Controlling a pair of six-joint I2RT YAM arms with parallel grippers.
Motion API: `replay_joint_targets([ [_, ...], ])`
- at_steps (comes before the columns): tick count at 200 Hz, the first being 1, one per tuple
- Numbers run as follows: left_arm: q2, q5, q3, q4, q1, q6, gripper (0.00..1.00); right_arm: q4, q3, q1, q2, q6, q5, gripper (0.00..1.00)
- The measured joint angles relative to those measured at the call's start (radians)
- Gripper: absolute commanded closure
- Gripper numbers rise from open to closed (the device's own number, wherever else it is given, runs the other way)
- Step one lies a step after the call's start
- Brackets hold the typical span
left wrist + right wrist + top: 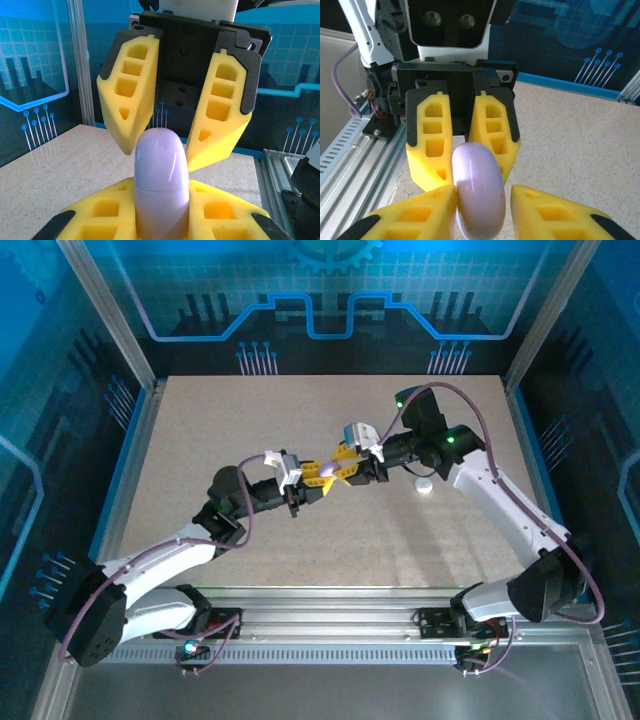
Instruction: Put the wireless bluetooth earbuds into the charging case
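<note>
At the near edge of the tabletop (200, 540), along the metal rail (330, 602): both arm bases, set well apart, left (150, 612) and right (500, 602).

Further in, about mid-tabletop and lifted clear of the surface: left pincer (162, 197) clenched on the charging case (160, 165). Grips the lavender shell by its lower part, just below a thin seam, with the rounded upper part poking out past the yellow fingers (80, 220).

Nose to nose with it from the opposite side: right pincer (482, 195), jaws straddling the free end of the same case. One finger against the shell, the other a sliver off it. Around the case, then, but not clenched on it.

Just to the right, on the tabletop beside the right forearm: a small white piece (424, 487), round, too small to identify, apart from both pincers.

Beyond and to the left: wide bare speckled surface, plenty of room on the left half and toward the back. Less room on the right, with the right arm's elbow close to that edge.

At the borders: aluminium frame posts (110, 315) on both sides, and a blue printed wall (330, 300) closing off the far edge.
</note>
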Motion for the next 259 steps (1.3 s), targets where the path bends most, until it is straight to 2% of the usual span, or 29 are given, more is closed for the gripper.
replay_joint_targets([
  [46,-0.006,0.002,0.000,-0.007,0.000,0.014,0.82,-0.051,0.031,0.000,0.016,-0.036,-0.011,0.83],
  [91,-0.008,0.010,0.000,-0.015,0.000,0.019,0.76,-0.069,0.032,-0.001,0.016,-0.057,-0.010,0.87],
  [103,-0.008,0.011,0.000,-0.016,0.000,0.021,0.71,-0.072,0.032,-0.001,0.015,-0.059,-0.009,0.88],
  [126,-0.008,0.010,0.000,-0.016,-0.002,0.021,0.54,-0.084,0.032,0.000,0.015,-0.065,-0.007,0.89],
  [153,-0.008,0.010,0.000,-0.014,-0.003,0.032,0.45,-0.097,0.022,-0.003,-0.001,-0.068,-0.004,0.89],
  [205,-0.045,-0.013,0.000,-0.057,-0.003,0.042,0.40,-0.156,-0.025,-0.056,-0.057,-0.069,0.011,0.89],
  [259,-0.091,-0.134,0.000,-0.190,-0.004,0.044,0.38,-0.227,-0.094,-0.113,-0.060,0.011,0.127,0.89],
])
